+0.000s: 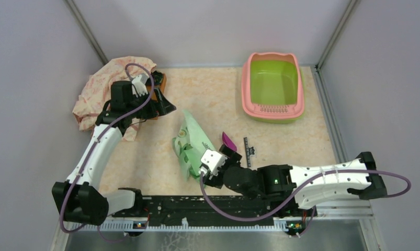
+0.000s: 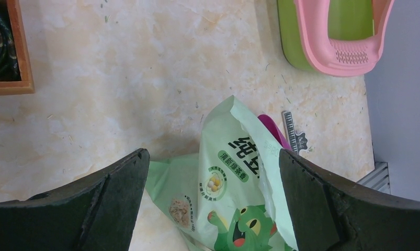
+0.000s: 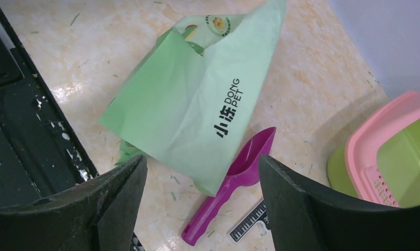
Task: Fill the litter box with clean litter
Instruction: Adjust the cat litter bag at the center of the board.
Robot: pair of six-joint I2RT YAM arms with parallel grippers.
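Observation:
The litter box point(image 1: 273, 86), with a pink rim and a bare lime-green basin, stands at the back right; it also shows in the wrist views point(image 2: 349, 52) point(image 3: 375, 146). The clean litter is in its bag. The light green printed bag point(image 1: 192, 146) lies mid-table, with a purple scoop point(image 1: 228, 139) beside it. My right gripper point(image 1: 222, 163) hovers open just above them; its view frames the bag point(image 3: 197, 99) and the scoop point(image 3: 234, 183) between its jaws point(image 3: 202, 159). My left gripper point(image 1: 166, 106) is open at the back left, looking toward the bag point(image 2: 234, 188) with nothing held point(image 2: 213, 157).
A floral cloth point(image 1: 111, 83) and a small wooden tray point(image 1: 158, 91) lie under the left arm. A black comb-like strip point(image 1: 248, 151) lies right of the scoop. Grey walls close in both sides and the back. The arms' black rail point(image 1: 218, 206) runs along the near edge.

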